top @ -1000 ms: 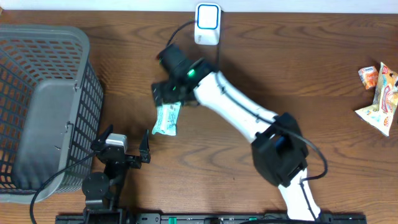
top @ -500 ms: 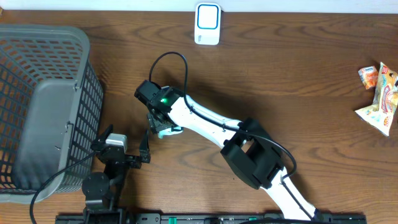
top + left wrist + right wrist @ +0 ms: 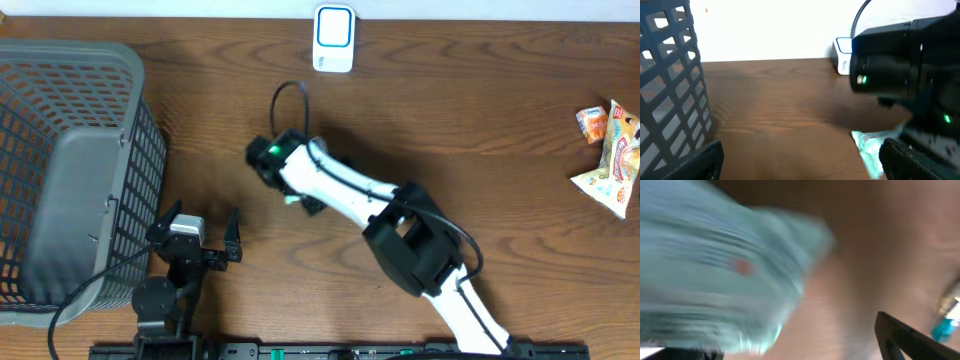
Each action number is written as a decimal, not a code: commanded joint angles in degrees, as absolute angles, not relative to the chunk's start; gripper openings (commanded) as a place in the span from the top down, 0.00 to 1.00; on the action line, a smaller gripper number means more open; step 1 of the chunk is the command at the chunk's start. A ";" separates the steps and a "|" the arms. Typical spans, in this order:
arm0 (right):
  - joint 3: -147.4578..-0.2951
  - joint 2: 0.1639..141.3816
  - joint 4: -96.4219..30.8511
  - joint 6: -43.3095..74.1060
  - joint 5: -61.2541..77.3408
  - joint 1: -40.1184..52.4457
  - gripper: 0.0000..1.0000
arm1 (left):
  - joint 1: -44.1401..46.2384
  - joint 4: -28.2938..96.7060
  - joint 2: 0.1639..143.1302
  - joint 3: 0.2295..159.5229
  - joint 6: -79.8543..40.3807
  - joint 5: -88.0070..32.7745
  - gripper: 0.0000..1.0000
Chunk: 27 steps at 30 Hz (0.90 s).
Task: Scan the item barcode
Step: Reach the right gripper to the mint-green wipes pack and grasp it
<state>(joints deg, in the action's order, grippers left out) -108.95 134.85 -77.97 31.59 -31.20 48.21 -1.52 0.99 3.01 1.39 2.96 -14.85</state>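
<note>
Overhead, left-wrist and right-wrist views of a wooden table [image 3: 500, 120]. A white barcode scanner [image 3: 334, 38] with a blue-edged face stands at the far edge of the table, at its middle. A grey lattice basket [image 3: 70, 55] fills the left side. Two orange-and-white snack packets [image 3: 612, 150] lie at the right edge, well apart from everything else.

The right arm [image 3: 350, 190] reaches from the near edge toward the table's centre, with a green light on its wrist. The right gripper [image 3: 302, 200] is mostly hidden under the arm in the overhead view. The task item, a pale mint-green packet [image 3: 292, 199], shows as a small corner just beside it, between scanner and near edge. In the right-wrist view the packet [image 3: 715, 280] is blurred and fills the left of the frame, with one dark finger [image 3: 902, 337] at lower right. The jaws are open and do not grip the packet.

The left gripper [image 3: 198, 228] sits near the basket's right wall, jaws spread wide and holding nothing. Its camera sees the packet [image 3: 871, 146] low over the table beneath the right arm's black wrist.
</note>
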 commanded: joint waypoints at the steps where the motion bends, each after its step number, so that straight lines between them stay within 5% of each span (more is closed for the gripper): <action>1: -110.26 130.98 -77.97 38.85 -36.93 44.31 0.09 | -1.80 2.52 2.85 0.23 2.68 -15.38 0.02; 13: -111.39 123.57 -74.39 66.63 0.91 36.60 0.01 | -1.80 2.52 2.85 0.23 2.68 -15.38 0.02; 19: -109.62 123.68 -72.77 79.35 4.27 37.39 0.01 | -1.80 2.52 2.85 0.23 2.68 -15.38 0.02; 27: -99.07 123.68 -60.34 87.20 -1.72 39.05 0.23 | -1.80 2.52 2.85 0.23 2.68 -15.38 0.02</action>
<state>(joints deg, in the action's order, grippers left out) -104.18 123.68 -64.62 82.56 0.10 38.83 -1.52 0.97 3.01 1.39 2.96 -14.85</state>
